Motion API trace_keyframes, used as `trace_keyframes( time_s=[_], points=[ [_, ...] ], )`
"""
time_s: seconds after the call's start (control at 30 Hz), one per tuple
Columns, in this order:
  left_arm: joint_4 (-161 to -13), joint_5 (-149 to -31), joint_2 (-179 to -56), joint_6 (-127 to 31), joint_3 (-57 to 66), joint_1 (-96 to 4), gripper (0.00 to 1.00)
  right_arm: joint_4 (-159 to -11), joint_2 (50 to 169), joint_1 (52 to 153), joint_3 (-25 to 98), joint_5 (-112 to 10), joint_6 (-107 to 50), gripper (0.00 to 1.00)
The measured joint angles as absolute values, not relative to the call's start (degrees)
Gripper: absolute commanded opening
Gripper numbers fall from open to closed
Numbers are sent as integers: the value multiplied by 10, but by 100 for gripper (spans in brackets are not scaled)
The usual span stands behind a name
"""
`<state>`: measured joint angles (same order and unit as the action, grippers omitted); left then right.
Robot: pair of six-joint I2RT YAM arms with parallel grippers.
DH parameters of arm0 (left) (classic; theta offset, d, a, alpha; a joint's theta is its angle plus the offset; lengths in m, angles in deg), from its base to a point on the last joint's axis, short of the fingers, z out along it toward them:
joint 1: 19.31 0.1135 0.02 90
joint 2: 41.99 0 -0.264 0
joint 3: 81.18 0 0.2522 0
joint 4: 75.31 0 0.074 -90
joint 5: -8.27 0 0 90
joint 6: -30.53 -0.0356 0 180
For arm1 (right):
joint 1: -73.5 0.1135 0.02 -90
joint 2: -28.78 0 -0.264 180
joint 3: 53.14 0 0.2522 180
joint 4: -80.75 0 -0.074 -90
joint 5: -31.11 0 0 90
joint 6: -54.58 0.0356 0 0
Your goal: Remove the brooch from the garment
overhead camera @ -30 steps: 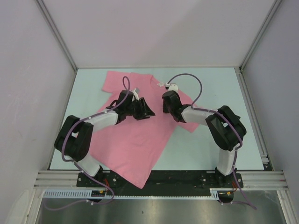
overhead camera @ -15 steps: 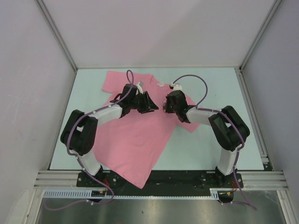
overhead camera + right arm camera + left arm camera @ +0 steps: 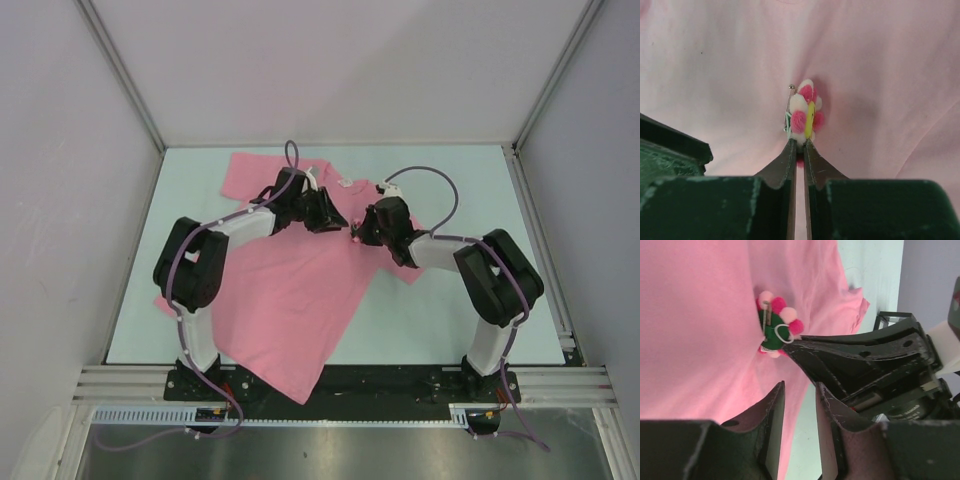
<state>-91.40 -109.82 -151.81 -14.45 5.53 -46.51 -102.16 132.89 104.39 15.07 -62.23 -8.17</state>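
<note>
The pink T-shirt [image 3: 285, 290] lies flat on the table, collar at the far end. The brooch [image 3: 805, 112] stands on edge against the cloth, with pink and white petals and a yellow centre. My right gripper [image 3: 799, 144] is shut on its lower edge. In the left wrist view the brooch [image 3: 775, 325] shows its green back and metal pin, held at the tips of the right fingers [image 3: 805, 347]. My left gripper [image 3: 799, 392] is open and empty, just short of the brooch, over the shirt's edge [image 3: 700, 315]. In the top view both grippers [image 3: 335, 218] [image 3: 358, 232] nearly meet below the collar, with the brooch showing between them.
The pale table [image 3: 440, 320] is walled by grey panels at the left, right and back. A metal rail [image 3: 340, 382] runs along the near edge by the arm bases. The right wrist body [image 3: 900, 380] fills the right of the left wrist view.
The left arm has reached farther up the shirt toward the collar. The left gripper has moved up and right, closing in on the right gripper.
</note>
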Motion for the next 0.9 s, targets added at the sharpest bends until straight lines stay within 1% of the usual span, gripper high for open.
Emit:
trace_keyframes(
  time_s=[0.37,0.47,0.67,0.83,0.9],
  points=[
    [-914,-1102,-1521,-145,48,-462,34,-1071,1325,1033,124,-536,-16,0],
    [-914,-1102,-1512,-145,39,-459,31,-1089,1331,1031,123,-515,10,0],
    [-913,-1101,-1509,-145,38,-455,29,-1129,1339,1018,116,-475,65,0],
    [-912,-1100,-1508,-145,38,-455,27,-1195,1339,997,64,-454,117,0],
    [-911,-1100,-1508,-145,38,-455,25,-1208,1339,989,42,-449,131,0]
  ],
)
